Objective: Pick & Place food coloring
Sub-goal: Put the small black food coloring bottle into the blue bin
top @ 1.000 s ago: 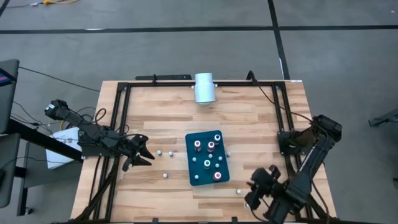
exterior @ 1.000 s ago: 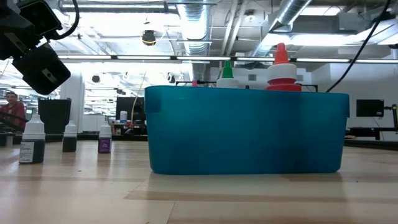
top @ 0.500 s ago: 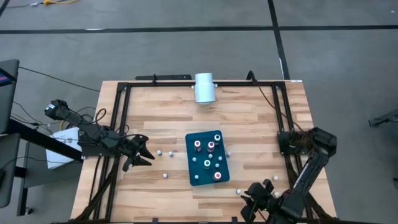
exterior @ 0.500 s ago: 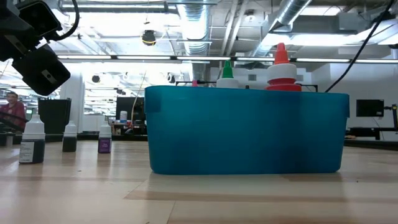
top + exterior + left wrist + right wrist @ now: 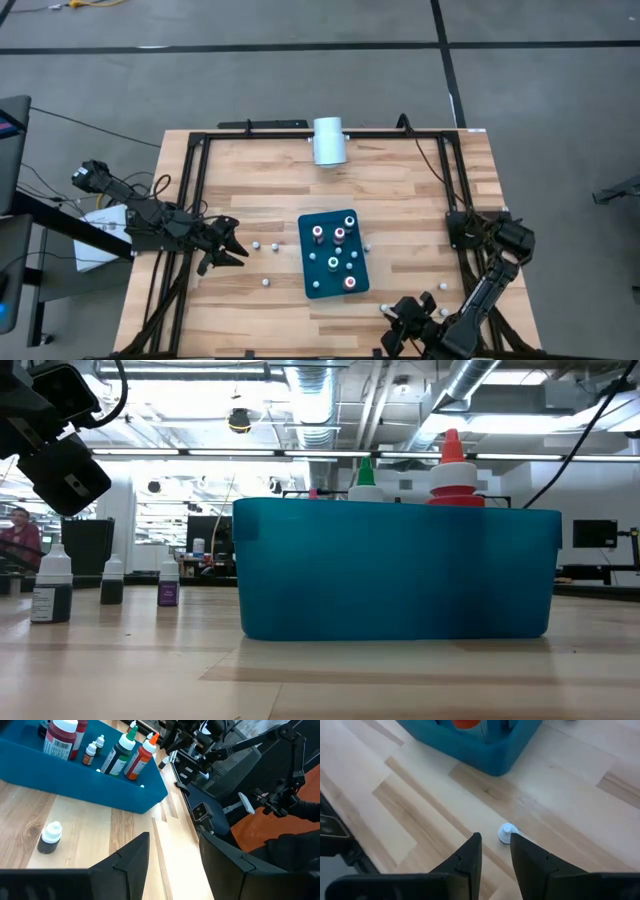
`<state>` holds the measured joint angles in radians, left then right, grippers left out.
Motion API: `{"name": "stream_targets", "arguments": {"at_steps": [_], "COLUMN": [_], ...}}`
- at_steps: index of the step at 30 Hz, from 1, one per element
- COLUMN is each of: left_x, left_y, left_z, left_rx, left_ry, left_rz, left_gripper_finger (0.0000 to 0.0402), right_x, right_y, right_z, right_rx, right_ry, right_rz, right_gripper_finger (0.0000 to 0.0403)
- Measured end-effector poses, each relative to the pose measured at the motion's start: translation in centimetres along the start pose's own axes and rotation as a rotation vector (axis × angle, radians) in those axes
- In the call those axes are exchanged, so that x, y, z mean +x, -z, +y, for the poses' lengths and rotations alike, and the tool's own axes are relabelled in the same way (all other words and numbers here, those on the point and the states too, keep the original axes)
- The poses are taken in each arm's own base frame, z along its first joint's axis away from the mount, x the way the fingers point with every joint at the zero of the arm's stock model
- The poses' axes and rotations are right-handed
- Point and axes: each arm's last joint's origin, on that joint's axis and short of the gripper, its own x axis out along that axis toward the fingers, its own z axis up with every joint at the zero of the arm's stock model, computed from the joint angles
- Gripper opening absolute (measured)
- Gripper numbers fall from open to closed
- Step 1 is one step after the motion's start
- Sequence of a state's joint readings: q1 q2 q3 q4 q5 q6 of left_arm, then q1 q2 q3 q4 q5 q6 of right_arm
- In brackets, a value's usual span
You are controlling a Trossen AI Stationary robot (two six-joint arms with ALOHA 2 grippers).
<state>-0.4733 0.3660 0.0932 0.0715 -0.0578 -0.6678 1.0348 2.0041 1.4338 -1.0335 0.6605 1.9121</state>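
Note:
The food coloring is a set of small bottles. Several stand upright in the teal tray (image 5: 335,256), with red (image 5: 452,460) and green (image 5: 365,472) tops showing above its wall. Loose white-capped ones stand on the table left of the tray (image 5: 265,245), (image 5: 50,585), and one stands near the front edge (image 5: 383,307). My right gripper (image 5: 396,318) is open and low at the front edge. That bottle's white cap (image 5: 506,833) is just beyond its fingertips (image 5: 495,840). My left gripper (image 5: 228,246) is open and empty, left of the loose bottles, one of which shows ahead of it (image 5: 50,837).
A large white cylinder (image 5: 329,140) lies at the table's far edge. Black frame rails (image 5: 195,190) run along the table's left, right and far sides. Another small bottle (image 5: 367,246) stands by the tray's right side. A person (image 5: 18,540) shows far behind the table.
My right gripper has gone toward the table's near edge and a little leftward, toward the loose bottle by the front edge, while its arm folded in on the right. My left gripper and the bottles have kept still.

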Motion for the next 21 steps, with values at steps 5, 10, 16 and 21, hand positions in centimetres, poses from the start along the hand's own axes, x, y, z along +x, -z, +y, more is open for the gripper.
{"name": "stream_targets", "arguments": {"at_steps": [5, 10, 16, 21], "left_x": [0.00, 0.00, 0.00, 0.00], "left_y": [0.00, 0.02, 0.03, 0.02], "left_z": [0.00, 0.01, 0.02, 0.02], "left_rx": [-0.001, 0.002, 0.005, 0.006], "left_ry": [-0.001, -0.002, -0.002, -0.002], "left_rz": [0.000, 0.002, 0.002, 0.002], "left_gripper_finger": [0.0165, 0.0165, 0.0165, 0.0165], "right_x": [-0.42, -0.54, -0.35, -0.22], "right_y": [0.02, 0.16, 0.14, -0.01], "right_z": [-0.10, -0.17, -0.17, -0.13], "right_rx": [-0.008, -0.034, -0.052, -0.049], "right_ry": [-0.006, -0.005, 0.023, 0.028], "right_rz": [0.010, 0.016, 0.087, 0.089], "right_gripper_finger": [0.0093, 0.0093, 0.0093, 0.0097]}}
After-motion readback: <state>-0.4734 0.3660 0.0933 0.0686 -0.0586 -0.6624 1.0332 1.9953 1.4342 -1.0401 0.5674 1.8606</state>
